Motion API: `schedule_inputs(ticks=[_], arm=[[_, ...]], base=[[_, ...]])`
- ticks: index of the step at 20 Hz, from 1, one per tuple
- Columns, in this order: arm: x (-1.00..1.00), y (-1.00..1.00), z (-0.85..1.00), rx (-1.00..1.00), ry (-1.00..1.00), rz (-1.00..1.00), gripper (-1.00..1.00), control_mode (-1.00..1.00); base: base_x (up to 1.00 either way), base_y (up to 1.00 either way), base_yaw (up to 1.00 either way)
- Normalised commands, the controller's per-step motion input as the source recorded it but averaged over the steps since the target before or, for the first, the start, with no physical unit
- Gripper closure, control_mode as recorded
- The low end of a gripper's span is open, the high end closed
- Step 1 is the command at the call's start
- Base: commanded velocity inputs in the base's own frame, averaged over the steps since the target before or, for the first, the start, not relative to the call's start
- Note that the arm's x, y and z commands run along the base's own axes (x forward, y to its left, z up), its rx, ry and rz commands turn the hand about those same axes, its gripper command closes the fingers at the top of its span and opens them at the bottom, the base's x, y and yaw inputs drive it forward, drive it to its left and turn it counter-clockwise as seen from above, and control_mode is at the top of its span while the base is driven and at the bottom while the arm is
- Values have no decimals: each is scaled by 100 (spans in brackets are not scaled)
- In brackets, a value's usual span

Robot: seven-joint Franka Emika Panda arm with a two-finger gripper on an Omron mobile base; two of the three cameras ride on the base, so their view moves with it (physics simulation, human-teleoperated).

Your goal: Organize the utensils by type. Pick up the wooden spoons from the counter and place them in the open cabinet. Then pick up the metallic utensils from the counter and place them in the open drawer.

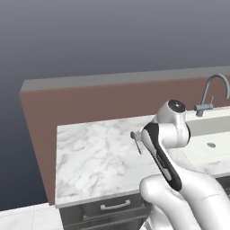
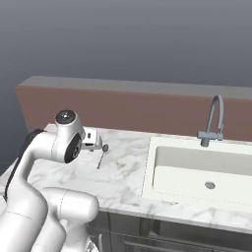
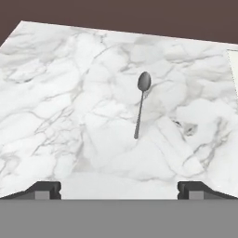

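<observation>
Marble counter (image 3: 60, 107) carries one metal spoon (image 3: 141, 103) at frame centre, nothing around it. Above, the gripper (image 3: 119, 188) is spread wide, empty. Sink (image 2: 197, 167) sits right.

Counter layout, one utensil lying on the slab.

A metal spoon (image 3: 141, 105) lies flat on the counter (image 1: 90, 157), out in the open slab and well apart from its edges, head toward the back wall (image 2: 123, 110) and handle toward the front. The sink (image 2: 197, 170) is set into the counter to the spoon's right, with the faucet (image 2: 211, 123) at the sink's rear rim. A drawer (image 1: 114, 206) sits below the counter's front edge. The gripper (image 3: 119, 190) hangs above the counter just in front of the spoon, fingertips set wide apart.
</observation>
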Motion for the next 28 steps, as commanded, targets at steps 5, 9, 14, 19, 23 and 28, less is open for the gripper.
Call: schedule_inputs(ticks=[5, 9, 14, 19, 23, 28], arm=[[81, 0, -23, 0, 12, 0, -100, -100], [70, 1, -32, -2, 16, 0, -100, -100], [62, 0, -35, -5, 10, 0, -100, -100], [16, -7, -49, -1, 3, 0, -100, -100], [8, -2, -56, -3, 4, 0, -100, -100], [3, 0, -49, -3, 0, 0, -100, -100]], base=[[0, 0, 0], [0, 0, 0], [0, 0, 0], [0, 0, 0], [0, 0, 0], [0, 0, 0]])
